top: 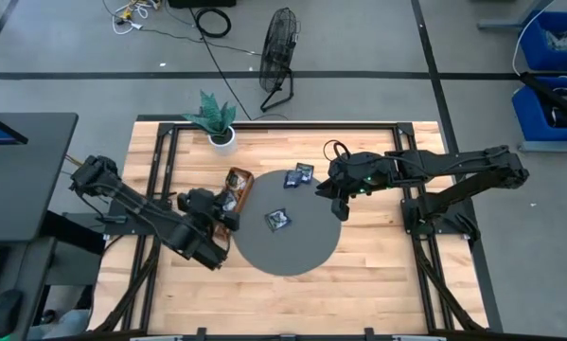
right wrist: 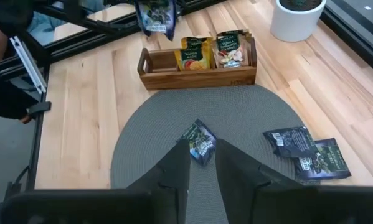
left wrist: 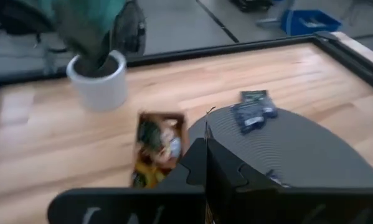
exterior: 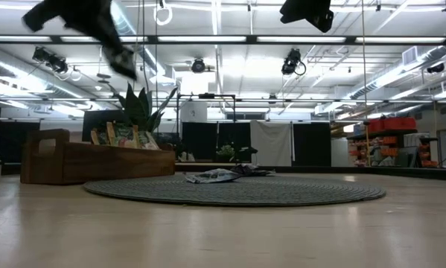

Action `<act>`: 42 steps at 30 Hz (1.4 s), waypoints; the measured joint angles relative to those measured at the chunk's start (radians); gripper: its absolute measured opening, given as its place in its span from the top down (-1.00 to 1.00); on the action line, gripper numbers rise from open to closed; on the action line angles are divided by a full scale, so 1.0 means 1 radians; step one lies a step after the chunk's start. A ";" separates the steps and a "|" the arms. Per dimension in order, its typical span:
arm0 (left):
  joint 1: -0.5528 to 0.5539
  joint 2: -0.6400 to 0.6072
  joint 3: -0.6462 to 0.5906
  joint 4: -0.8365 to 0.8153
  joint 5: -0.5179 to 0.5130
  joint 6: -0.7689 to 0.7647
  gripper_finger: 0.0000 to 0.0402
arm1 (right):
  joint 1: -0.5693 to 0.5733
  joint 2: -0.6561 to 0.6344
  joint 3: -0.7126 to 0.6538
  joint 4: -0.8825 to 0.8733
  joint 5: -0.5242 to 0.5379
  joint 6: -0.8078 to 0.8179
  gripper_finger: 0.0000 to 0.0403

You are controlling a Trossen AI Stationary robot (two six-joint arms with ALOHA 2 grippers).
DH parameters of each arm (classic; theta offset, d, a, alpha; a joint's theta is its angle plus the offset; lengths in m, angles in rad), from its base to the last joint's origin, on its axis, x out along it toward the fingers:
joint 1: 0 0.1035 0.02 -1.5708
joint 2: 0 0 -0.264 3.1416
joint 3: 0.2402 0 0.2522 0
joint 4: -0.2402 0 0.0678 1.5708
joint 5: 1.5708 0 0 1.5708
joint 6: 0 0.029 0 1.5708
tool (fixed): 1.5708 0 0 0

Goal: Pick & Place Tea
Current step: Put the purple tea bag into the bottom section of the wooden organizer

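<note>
A dark blue-black tea sachet (right wrist: 156, 17) hangs in my shut left gripper (top: 223, 204) above the wooden tray (right wrist: 198, 76). The tray stands at the round grey mat's (top: 292, 248) left edge and holds yellow-orange and pale sachets (right wrist: 212, 51) upright. One dark sachet (right wrist: 198, 142) lies flat near the mat's middle, and two more (right wrist: 306, 152) lie at its far side. My right gripper (right wrist: 202, 158) is open, high above the mat, with the middle sachet showing between its fingers far below. My left gripper pinches the dark sachet by its upper edge (right wrist: 155, 5) between its two shut fingers, coming from above. The sachet hangs below the fingers, lifted clear over the tray's end farthest from the plant pot. In its own wrist view the sachet shows edge-on as a thin sliver at the fingertips.
A white pot with a green plant (top: 221, 135) stands on the table's far side just beyond the tray. Bare wood lies on the near side of the mat and to its right. A black frame (top: 283, 121) edges the table.
</note>
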 joint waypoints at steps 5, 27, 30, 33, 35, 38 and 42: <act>-0.029 -0.001 -0.145 -0.008 0.076 -0.235 1.00 | 0.000 0.000 0.000 0.006 0.000 0.000 0.58; -0.094 0.010 -0.317 0.156 0.185 -0.258 0.99 | 0.000 0.001 0.000 0.069 0.000 0.049 0.58; -0.096 0.036 -0.317 0.165 0.184 -0.258 0.99 | 0.000 0.001 0.000 0.069 0.000 0.052 0.58; -0.097 0.067 -0.317 0.199 0.183 -0.257 0.99 | 0.000 0.001 0.000 0.068 0.000 0.063 0.58; -0.097 0.086 -0.317 0.206 0.180 -0.256 0.99 | 0.000 0.001 0.000 0.068 0.000 0.071 0.58; -0.097 0.110 -0.317 0.202 0.178 -0.238 0.99 | 0.000 0.001 0.000 0.071 0.000 0.075 0.58; -0.103 0.133 -0.317 0.201 0.188 -0.230 0.99 | 0.000 0.001 0.000 0.071 0.000 0.080 0.58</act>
